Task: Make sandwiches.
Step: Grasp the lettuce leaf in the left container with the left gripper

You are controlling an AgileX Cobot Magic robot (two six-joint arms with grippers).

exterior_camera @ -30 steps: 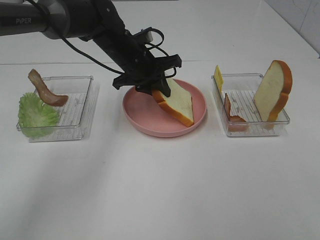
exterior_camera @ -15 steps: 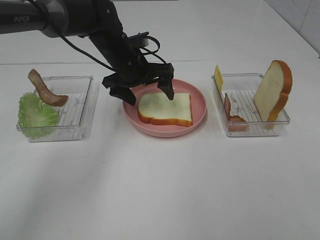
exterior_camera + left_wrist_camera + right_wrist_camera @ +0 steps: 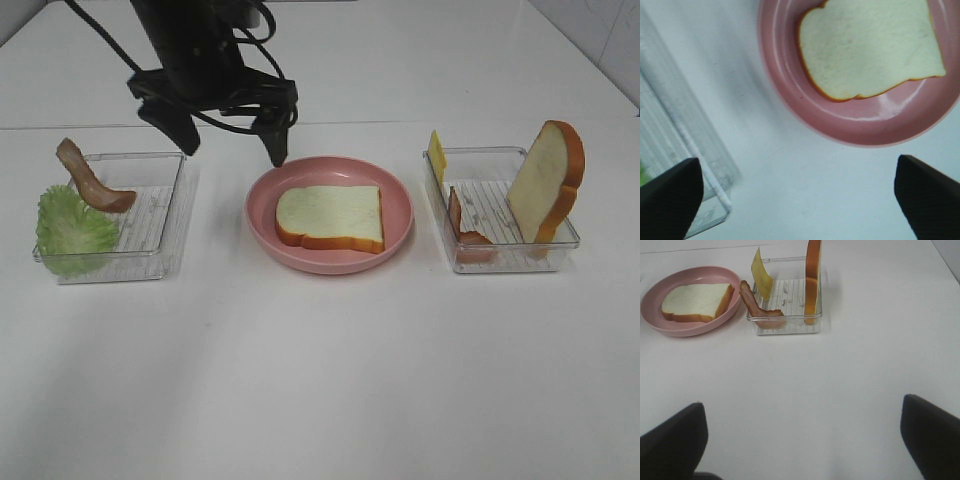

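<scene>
One white bread slice (image 3: pixel 330 217) with an orange-brown crust lies flat on the pink plate (image 3: pixel 330 264). My left gripper (image 3: pixel 234 148) hangs open above the table between the plate's back-left rim and the left tray, holding nothing. The left wrist view looks down past that gripper (image 3: pixel 799 200) onto the slice (image 3: pixel 870 47). A second bread slice (image 3: pixel 545 182) stands on edge in the right tray (image 3: pixel 500 260) with a yellow cheese slice (image 3: pixel 437 155) and a bacon strip (image 3: pixel 462 228). My right gripper (image 3: pixel 801 442) is open over bare table, well short of that tray (image 3: pixel 787 330).
The clear left tray (image 3: pixel 150 215) holds a green lettuce leaf (image 3: pixel 70 228) and a bacon strip (image 3: pixel 90 182) leaning over its rim. White table runs across the whole front. The left arm's dark body and cables hang over the back left.
The left gripper let go of the bread slice, which dropped flat onto the plate. The gripper opened wide, rose and drew back to the left. The right arm has not moved.
</scene>
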